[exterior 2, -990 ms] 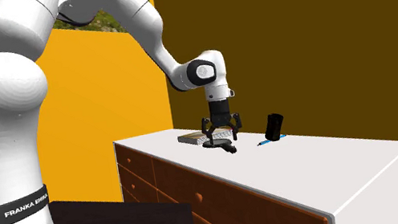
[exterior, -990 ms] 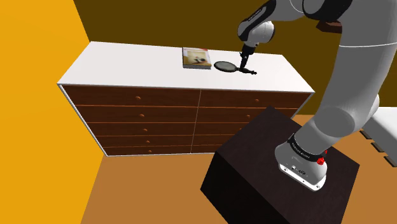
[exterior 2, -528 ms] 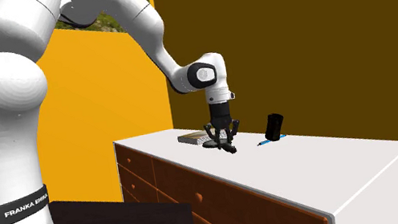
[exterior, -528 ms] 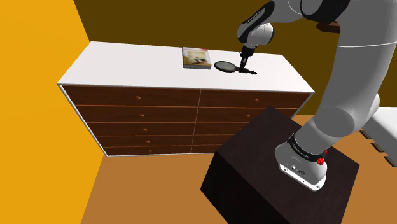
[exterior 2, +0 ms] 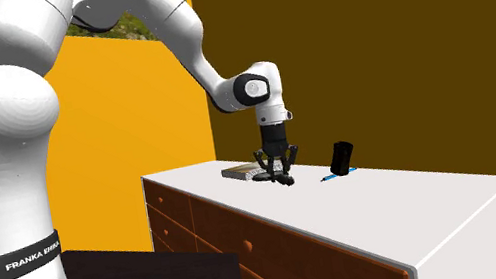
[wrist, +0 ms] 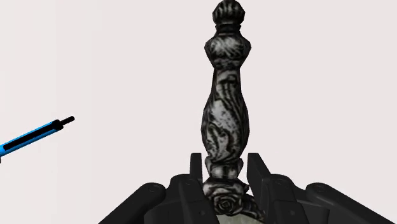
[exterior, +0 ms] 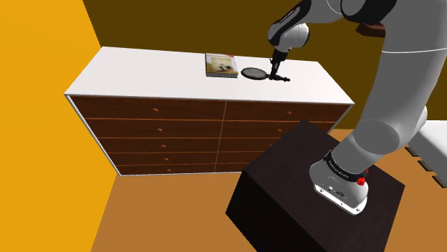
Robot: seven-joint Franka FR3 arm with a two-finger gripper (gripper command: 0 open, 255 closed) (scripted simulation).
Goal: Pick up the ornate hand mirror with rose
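- A big white arm (exterior: 401, 86) stands on a dark box (exterior: 286, 186) and reaches over a long chest of brown drawers (exterior: 157, 129) with a white top.
- The hand mirror (exterior: 252, 74) lies flat on the white surface (exterior: 143, 71), about midway between the front and back edges.
- Its round dark glass lies just beside a book (exterior: 220, 64). Its handle points away from the book.
- From the second exterior view, the mirror (exterior 2: 264, 178) is a dark flat shape under the arm's hand, with the book (exterior 2: 239, 172) right behind it.
- The black end effector (exterior: 275, 71) points down at the mirror's handle, low over the surface.
- From the wrist view, the handle (wrist: 226, 114) is dark and silvery with curly patterns and a round knob at its far end. A small rose sits where the handle meets the glass.
- The end effector (wrist: 226, 159) is open only a little. Its two fingers (wrist: 196, 168) stand on each side of the handle, just above the rose.
- The fingers are very close to the handle, but a thin strip of white shows on each side, so they are not squeezing it.
- A blue pen (wrist: 32, 135) lies on the surface off to one side of the mirror.
- From the second exterior view, the pen (exterior 2: 328, 178) lies next to a small black thing (exterior 2: 342, 158) that stands up.
- The walls behind are orange (exterior: 43, 107) and brown (exterior 2: 373, 44).
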